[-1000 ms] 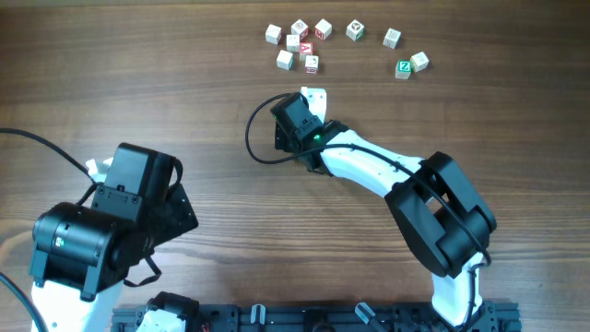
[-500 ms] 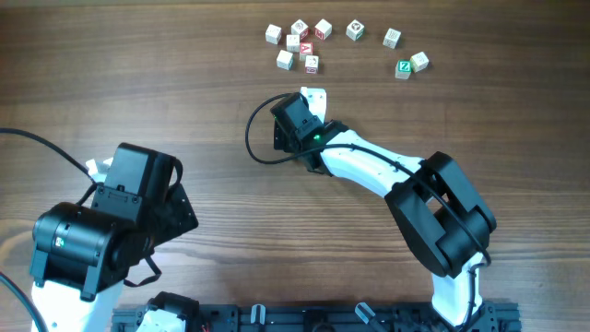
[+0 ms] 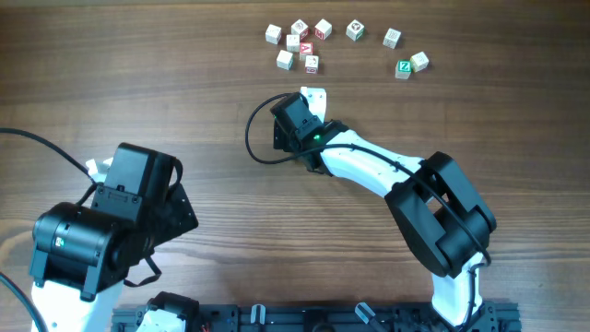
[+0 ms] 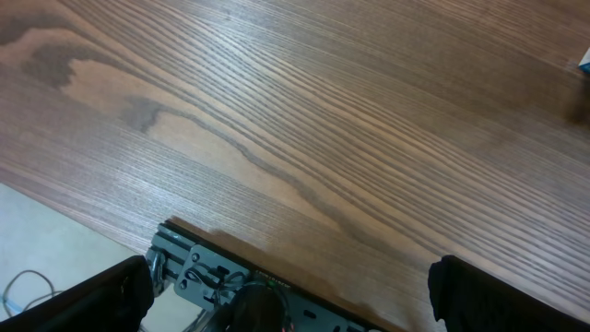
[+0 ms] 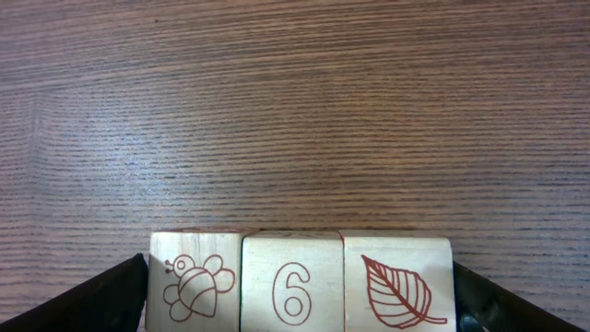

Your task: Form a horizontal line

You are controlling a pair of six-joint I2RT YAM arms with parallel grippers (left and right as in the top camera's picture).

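Observation:
In the right wrist view a row of three whitish wooden cubes (image 5: 300,286) lies edge to edge on the table. Their near faces show a bee, a 6 and a leaf, all drawn in red-brown. My right gripper (image 5: 300,295) is spread wide, with one finger beside each end of the row. Overhead, the right gripper (image 3: 310,100) sits mid-table, and the row is hidden under it. My left gripper (image 4: 290,295) is open and empty over bare wood near the front edge.
Several loose letter cubes (image 3: 304,46) with red marks lie scattered at the back. Further right is a green-marked cube (image 3: 403,67) with a pale cube beside it. A black cable (image 3: 253,138) loops left of the right wrist. The table's front rail (image 4: 230,272) is near the left gripper.

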